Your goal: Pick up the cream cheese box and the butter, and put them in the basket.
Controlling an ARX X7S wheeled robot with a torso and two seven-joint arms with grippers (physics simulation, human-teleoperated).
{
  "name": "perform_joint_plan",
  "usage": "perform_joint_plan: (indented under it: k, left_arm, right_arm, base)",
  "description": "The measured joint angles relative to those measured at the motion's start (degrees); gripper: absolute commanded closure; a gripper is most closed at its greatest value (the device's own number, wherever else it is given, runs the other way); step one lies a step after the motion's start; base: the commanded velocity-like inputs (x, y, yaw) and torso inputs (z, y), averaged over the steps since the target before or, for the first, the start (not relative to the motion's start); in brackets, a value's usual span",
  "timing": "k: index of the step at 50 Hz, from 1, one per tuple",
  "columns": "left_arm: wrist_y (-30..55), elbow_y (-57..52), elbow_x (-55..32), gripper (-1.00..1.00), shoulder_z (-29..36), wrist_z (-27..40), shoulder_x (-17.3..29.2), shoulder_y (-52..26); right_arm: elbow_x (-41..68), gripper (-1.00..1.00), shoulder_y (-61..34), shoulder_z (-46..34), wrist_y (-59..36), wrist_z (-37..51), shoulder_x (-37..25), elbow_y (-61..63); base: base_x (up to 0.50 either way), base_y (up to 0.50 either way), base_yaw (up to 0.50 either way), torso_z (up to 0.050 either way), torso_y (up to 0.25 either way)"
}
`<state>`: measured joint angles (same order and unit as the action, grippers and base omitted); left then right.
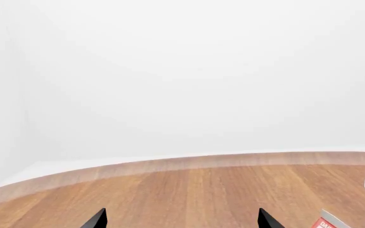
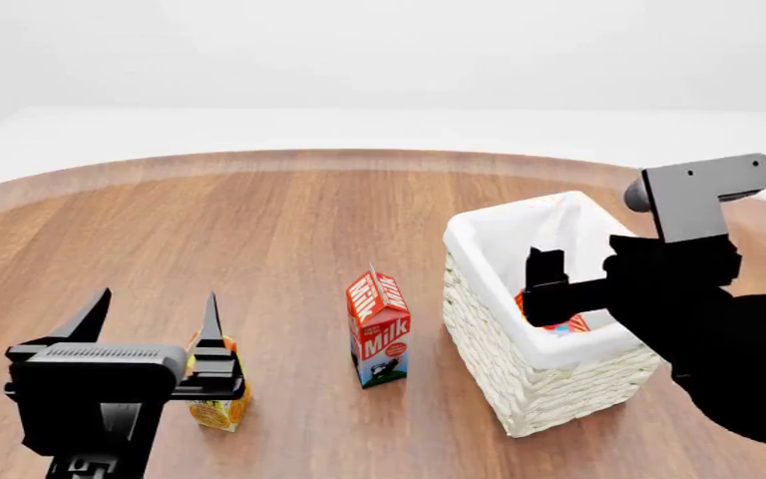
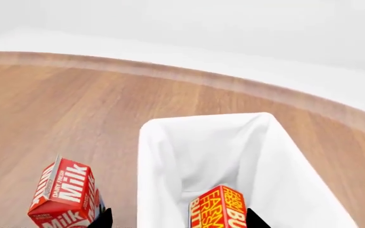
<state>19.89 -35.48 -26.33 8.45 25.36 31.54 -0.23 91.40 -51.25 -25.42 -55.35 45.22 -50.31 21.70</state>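
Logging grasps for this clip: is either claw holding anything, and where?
Left claw holds nothing. Right claw, over the basket, is open and empty, with the butter lying in the basket below it.

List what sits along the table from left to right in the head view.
Left pincer → orange juice carton → milk carton → basket → butter inside it, at the right pincer.

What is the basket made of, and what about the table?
The basket looks like pale woven wicker: its sides show a bumpy weave. Inside is a white liner, probably cloth, folded over the rim. The table looks like smooth wood, brown with streaky grain lines.
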Motion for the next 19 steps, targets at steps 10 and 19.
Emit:
perform_joint_plan:
  k: [10, 19]
  left_arm:
    - [-0.16, 0.12, 0.04, -1.00, 0.15, -0.01, 0.02, -0.03]
    - [-0.23, 0.08, 0.01, -1.00, 0.17, 0.05, 0.09, -0.01]
  right_arm:
    - [1.17, -1.00, 5.60, 2.52, 3.70, 3.90, -2.04, 7.83]
    - [1.06, -1.00, 11.08, 4.79, 7.60, 6.79, -3.18, 13.68]
  base:
    - [0.00, 0.00, 0.00, 0.000, 0.000]
    - [0.00, 0.00, 0.00, 0.000, 0.000]
